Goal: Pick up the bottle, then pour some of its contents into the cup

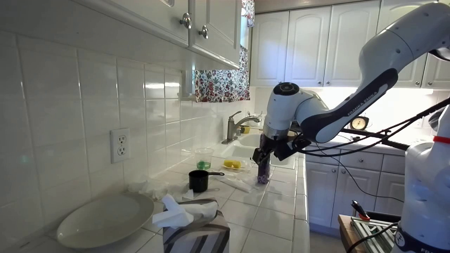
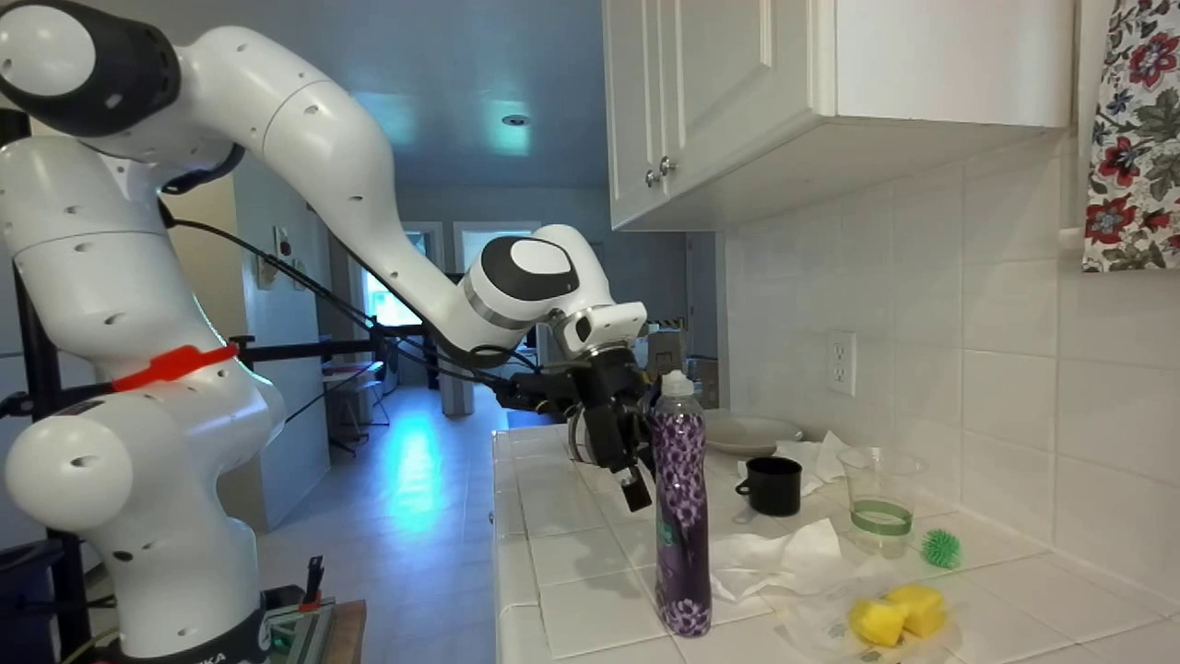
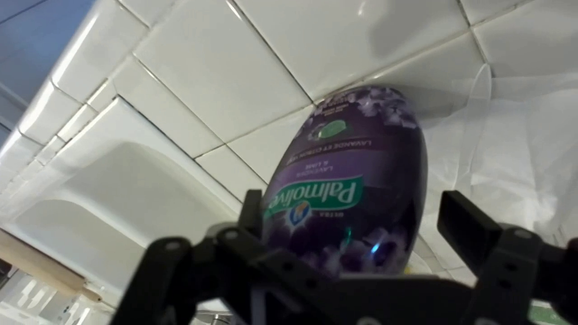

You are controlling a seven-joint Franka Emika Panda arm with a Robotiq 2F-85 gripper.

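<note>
Arm [image 1: 362, 102] extended over the tiled counter [image 1: 267, 218], wrist bent downward. The gripper [image 3: 359, 221], fingers well apart, straddles the upright bottle [image 3: 350, 162] (a gap shows beside one finger); the cup [image 1: 198, 181] stands apart.

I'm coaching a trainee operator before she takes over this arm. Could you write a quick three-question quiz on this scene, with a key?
1. True or false: the small black cylindrical cup stands upright on the white tiled counter.
2. In the wrist view, the jaws at the tall slim purple plastic bottle are: A) shut together; B) open, with a gap showing beside the bottle; C) out of the picture.
3. Fill in: the bottle's green brand label reads ____.

Key: 1. True; 2. B; 3. Palmolive
</note>
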